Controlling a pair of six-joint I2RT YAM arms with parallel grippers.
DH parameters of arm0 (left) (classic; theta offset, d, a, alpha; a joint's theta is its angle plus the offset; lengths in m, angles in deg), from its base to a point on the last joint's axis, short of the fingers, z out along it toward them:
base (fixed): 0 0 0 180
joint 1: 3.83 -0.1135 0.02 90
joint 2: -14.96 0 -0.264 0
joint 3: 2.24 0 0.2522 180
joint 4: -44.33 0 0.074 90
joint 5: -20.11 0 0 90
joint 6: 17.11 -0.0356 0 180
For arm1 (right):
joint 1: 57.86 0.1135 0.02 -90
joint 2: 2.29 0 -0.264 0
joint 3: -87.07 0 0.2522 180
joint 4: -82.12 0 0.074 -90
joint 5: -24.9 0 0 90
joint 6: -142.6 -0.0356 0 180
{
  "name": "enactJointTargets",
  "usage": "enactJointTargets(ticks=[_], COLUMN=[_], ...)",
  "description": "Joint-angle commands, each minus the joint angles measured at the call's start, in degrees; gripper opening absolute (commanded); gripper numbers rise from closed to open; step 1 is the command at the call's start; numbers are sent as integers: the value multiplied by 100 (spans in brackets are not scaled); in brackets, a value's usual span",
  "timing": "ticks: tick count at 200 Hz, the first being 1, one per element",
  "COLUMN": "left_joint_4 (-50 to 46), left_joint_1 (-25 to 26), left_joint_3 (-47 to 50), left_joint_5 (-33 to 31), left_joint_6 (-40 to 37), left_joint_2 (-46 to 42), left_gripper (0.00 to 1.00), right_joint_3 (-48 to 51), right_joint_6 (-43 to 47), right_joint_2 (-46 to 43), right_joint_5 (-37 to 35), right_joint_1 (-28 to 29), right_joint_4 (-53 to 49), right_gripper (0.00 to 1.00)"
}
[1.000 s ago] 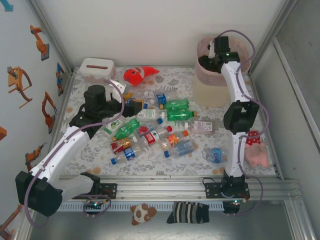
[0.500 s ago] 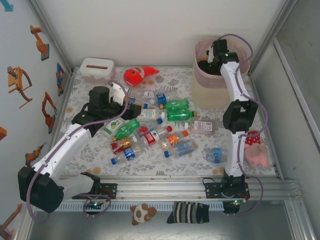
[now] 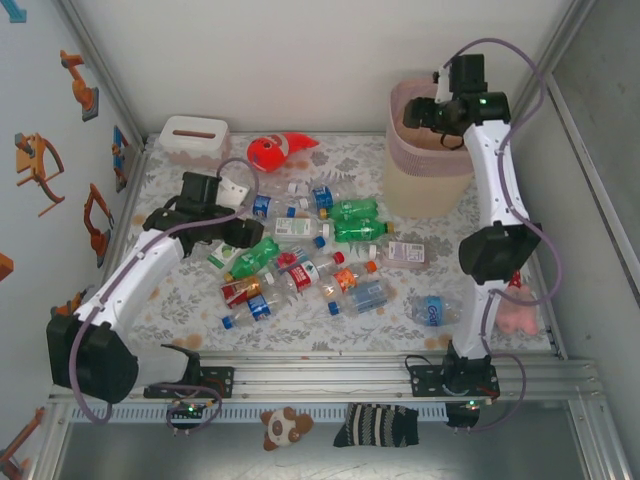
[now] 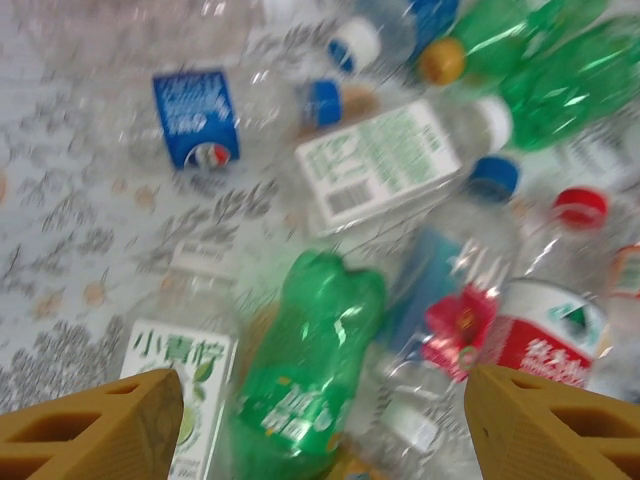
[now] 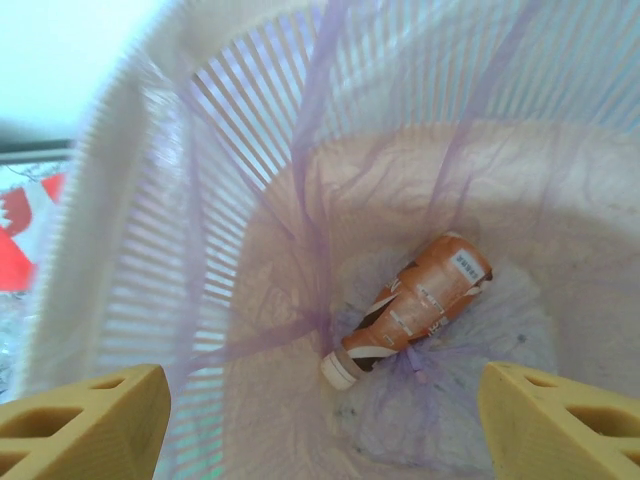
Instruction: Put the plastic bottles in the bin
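We're over the floral-patterned desk (image 3: pixel 175 295). The heap of small clear and green plastic bottles (image 3: pixel 300 255) sprawls across its middle, most of them touching or overlapping.

The left pincer (image 3: pixel 255 235) hovers above the heap's left end. Through its wrist camera we see the tan fingers (image 4: pixel 110 420) released and spread wide, with nothing between them. Below lies a crumpled green bottle (image 4: pixel 305 370), and just beside it a clear bottle with a white-and-green label (image 4: pixel 180 385). Further on we catch a clear bottle with a blue label (image 4: pixel 195 115), a white-labelled bottle with a barcode (image 4: pixel 380 165) and a red-capped bottle with a red-and-white label (image 4: pixel 545 335). That view is blurred, so we can't read finer detail.

At the far-right corner of the desk stands the tall beige wastebasket with a lilac translucent liner (image 3: pixel 425 185). The right pincer (image 3: pixel 418 117) hangs above its mouth, also released, its fingers apart and gripping nothing. Looking straight down, we see one orange-brown labelled bottle with a white cap (image 5: pixel 420 300) lying on its side on the liner at the bottom.

One blue-labelled bottle (image 3: pixel 432 310) lies apart from the heap, toward the near-right corner. A low white tissue box (image 3: pixel 193 135) sits at the far-left corner, and a red-orange fish toy (image 3: pixel 278 150) lies along the far edge.
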Motion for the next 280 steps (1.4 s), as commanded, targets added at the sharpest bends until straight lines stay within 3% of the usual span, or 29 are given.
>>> enactJointTargets(ticks=[1,109,280], left_joint_4=[-902,-1857,-2060], left_joint_1=[-93,-392,-1240], left_joint_3=[-338,-778,-1207], left_joint_5=[-484,-1328,-373], left_joint_6=[-330,-591,-604], left_joint_2=[422,1942,3218], left_gripper=[73,75,79], right_joint_3=[-24,1325,2154], right_joint_6=[79,-52,-246], right_joint_2=[-358,-1818,-2169], right_joint_5=[-145,27,177], right_joint_1=[-33,-33,2], right_joint_4=[-189,173,367], right_gripper=[79,79,77])
